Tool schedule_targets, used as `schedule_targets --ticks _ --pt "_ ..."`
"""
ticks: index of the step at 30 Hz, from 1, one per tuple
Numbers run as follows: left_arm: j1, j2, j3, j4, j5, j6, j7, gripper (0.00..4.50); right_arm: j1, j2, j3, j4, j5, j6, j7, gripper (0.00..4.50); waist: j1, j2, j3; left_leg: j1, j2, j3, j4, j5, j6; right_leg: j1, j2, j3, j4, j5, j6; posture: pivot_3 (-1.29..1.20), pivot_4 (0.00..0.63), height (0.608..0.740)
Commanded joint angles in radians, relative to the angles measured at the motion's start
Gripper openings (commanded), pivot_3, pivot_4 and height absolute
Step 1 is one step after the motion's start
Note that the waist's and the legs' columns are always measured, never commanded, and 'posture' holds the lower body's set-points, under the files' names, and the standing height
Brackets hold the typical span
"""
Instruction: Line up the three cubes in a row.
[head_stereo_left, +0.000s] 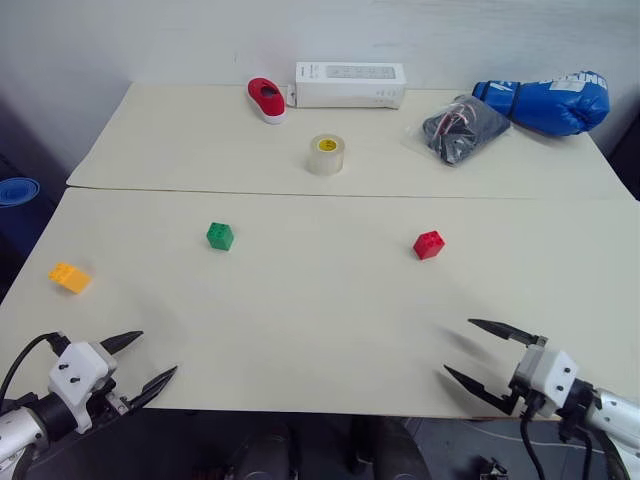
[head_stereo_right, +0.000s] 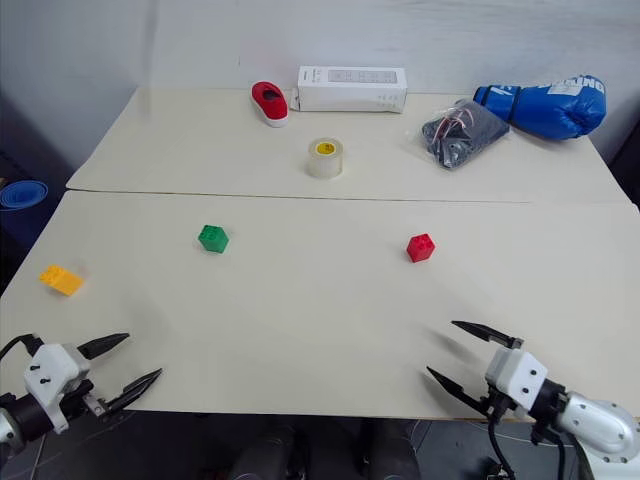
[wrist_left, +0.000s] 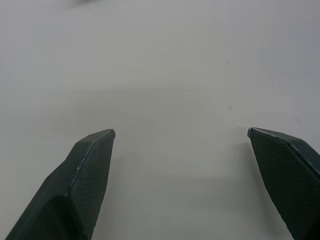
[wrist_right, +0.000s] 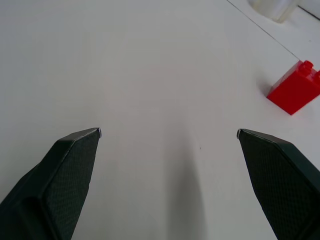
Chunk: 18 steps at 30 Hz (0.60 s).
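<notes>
Cream counter (head_stereo_left: 330, 310), near edge: left tool (head_stereo_left: 140, 362) and right tool (head_stereo_left: 493, 352) both spread wide, empty. Cubes scattered: red cube (head_stereo_left: 429, 244) ahead of right tool, green cube (head_stereo_left: 220, 236) mid-left, orange-yellow cube (head_stereo_left: 69, 277) by the left edge. Risk: a nudge there drops it off.

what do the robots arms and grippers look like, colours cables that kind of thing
Each arm ends in a white blocky wrist housing with small dark holes, carrying two black pointed fingers. On the left gripper a black cable loops off the housing. The right gripper has black cables hanging below it and a rounded silver-grey forearm behind. Up close, the fingers show a fine woven texture and taper to narrow tips.
</notes>
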Motion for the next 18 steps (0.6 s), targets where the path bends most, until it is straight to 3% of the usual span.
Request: schedule_targets --ticks 1,6,10,18 --pt "-0.027 0.037 0.019 0.008 -0.014 -0.014 -0.020 4.48 0.001 0.008 -0.004 -0.065 0.049 0.040 -0.020 4.50 0.003 0.000 0.000 0.000 0.000 0.000 0.000 0.000 0.000 0.000 0.000 0.000 0.000 0.000 0.000 0.00 0.150 0.740" --pt "-0.067 0.062 -0.040 -0.089 -0.154 0.161 -0.085 4.48 0.069 0.025 -0.114 -0.076 0.123 0.105 -0.082 4.50 0.003 0.000 0.000 0.000 0.000 0.000 0.000 0.000 0.000 0.001 0.000 0.000 -0.001 0.000 0.000 0.00 0.150 0.740" --pt "-0.169 0.042 -0.132 -0.192 -0.200 0.245 -0.047 4.48 0.116 0.066 -0.224 -0.016 0.162 0.131 -0.144 4.50 0.004 0.000 0.000 0.000 -0.001 0.000 0.000 0.000 0.000 0.002 0.000 0.000 -0.002 0.000 0.001 0.00 0.150 0.740" --pt "-0.362 0.057 -0.244 -0.214 -0.201 0.296 -0.072 4.48 0.057 0.089 -0.225 -0.015 0.171 0.223 -0.218 4.50 -0.019 0.002 -0.001 0.002 0.000 0.001 0.000 0.002 -0.002 0.002 0.001 0.002 0.004 0.000 0.000 0.00 0.150 0.740"
